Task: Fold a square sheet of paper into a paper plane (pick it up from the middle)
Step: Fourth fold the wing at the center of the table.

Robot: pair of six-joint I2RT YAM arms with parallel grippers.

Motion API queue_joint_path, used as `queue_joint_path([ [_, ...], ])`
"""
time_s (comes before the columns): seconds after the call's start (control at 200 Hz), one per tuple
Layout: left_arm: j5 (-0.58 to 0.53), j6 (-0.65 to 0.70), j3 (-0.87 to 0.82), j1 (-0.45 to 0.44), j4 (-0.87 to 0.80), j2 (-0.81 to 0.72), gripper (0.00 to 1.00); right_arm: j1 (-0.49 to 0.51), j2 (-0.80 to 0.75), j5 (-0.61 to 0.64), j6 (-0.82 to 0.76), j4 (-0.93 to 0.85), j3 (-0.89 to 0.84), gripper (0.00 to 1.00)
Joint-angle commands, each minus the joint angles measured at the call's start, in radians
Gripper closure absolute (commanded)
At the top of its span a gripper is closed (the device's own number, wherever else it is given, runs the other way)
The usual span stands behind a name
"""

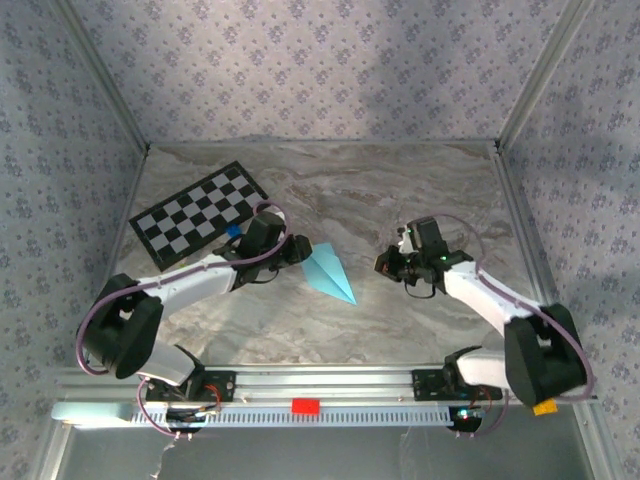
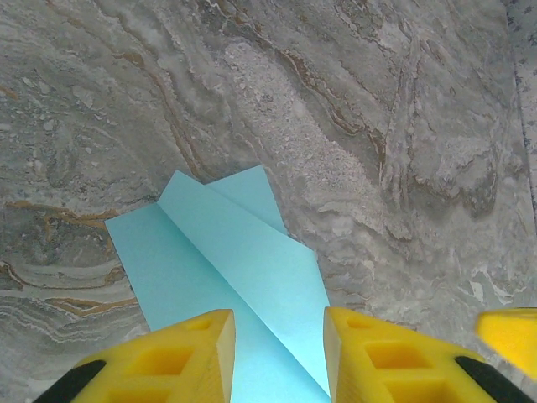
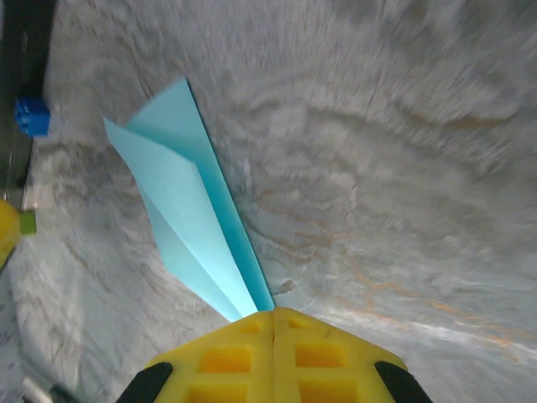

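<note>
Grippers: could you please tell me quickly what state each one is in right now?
Left gripper: open, fingers either side of the plane, not pinching it.
Right gripper: shut, holding nothing.

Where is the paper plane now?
In the top view the paper plane lies near the centre, beside the left claw, right of the checkerboard card.

paper plane (image 1: 330, 273) on table (image 1: 420, 185) centre, checkerboard card (image 1: 198, 213) back left, block (image 1: 233, 230) at card's near edge
</note>
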Motion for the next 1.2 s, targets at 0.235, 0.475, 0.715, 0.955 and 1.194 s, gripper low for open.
queue_joint_path([
  [0.235,0.041,-0.027,0.096,-0.025,0.007,0.108,0.7,0.072,0.089,-0.104,0.038,0.046,-0.024,0.91],
  [0.475,0.069,-0.026,0.14,-0.041,0.017,0.179,0.71,0.11,0.077,-0.088,0.1,0.08,-0.07,0.84],
  [0.715,0.099,-0.007,0.187,-0.041,0.005,0.26,0.74,0.132,0.061,-0.073,0.161,0.123,-0.118,0.84],
  [0.955,0.177,-0.004,0.243,-0.035,-0.02,0.35,0.75,0.144,0.067,-0.093,0.179,0.152,-0.136,0.82],
  [1.194,0.162,0.04,0.3,-0.03,-0.139,0.374,0.78,0.15,0.04,-0.075,0.183,0.112,-0.13,0.77],
])
